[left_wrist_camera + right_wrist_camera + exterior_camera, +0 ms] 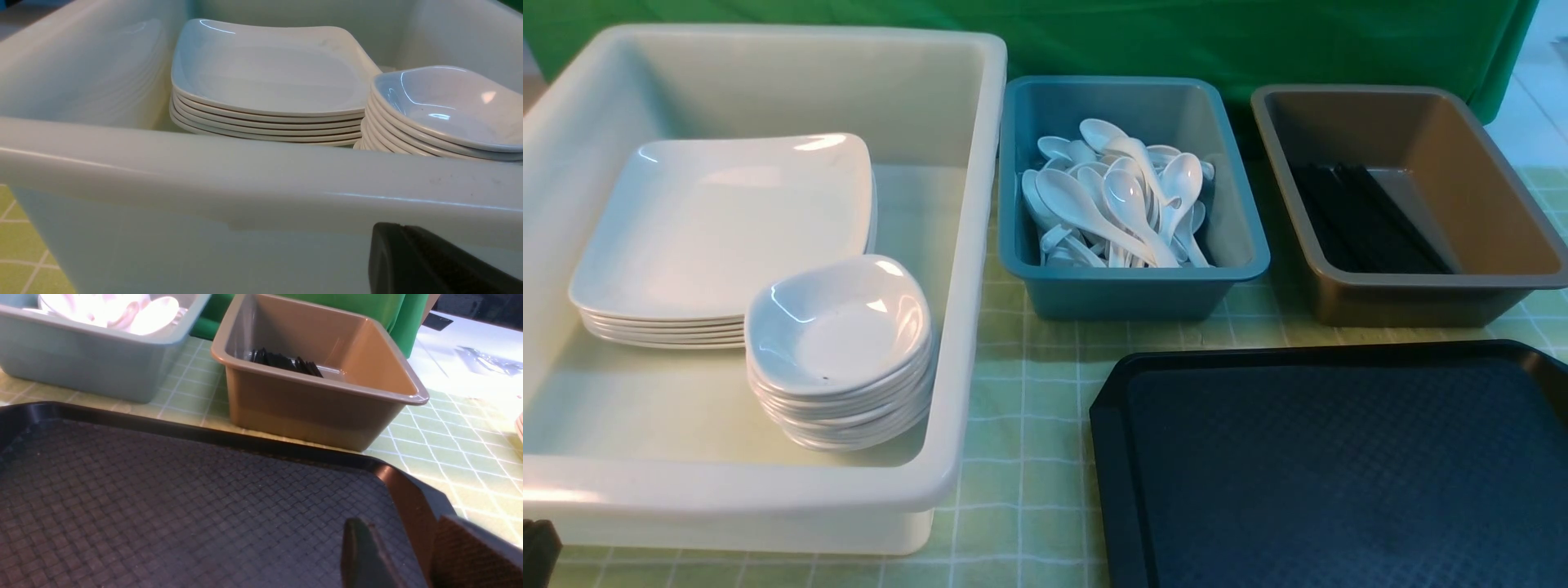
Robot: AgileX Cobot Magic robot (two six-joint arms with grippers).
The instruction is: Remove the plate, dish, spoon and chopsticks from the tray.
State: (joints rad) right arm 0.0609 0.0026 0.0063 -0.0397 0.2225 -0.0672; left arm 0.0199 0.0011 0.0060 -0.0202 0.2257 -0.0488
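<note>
The large black textured rectangular tray point(1339, 474) lies flat, long axis running left-right. The right gripper point(412, 555) hangs partly spread, empty; the left gripper point(429, 261) is closed.

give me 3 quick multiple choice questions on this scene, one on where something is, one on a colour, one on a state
1. Where are the chopsticks?
A. on the tray
B. in the brown tub
C. in the white bin

2. What colour is the tub holding the spoons?
A. teal
B. red
C. white

3. What state is the tray in?
A. stacked with plates
B. upside down
C. bare as far as visible

Answers:
1 B, black sticks lie along the brown tub's floor.
2 A, its walls are teal.
3 C, only textured black surface shows, though its near part is cropped.
</note>
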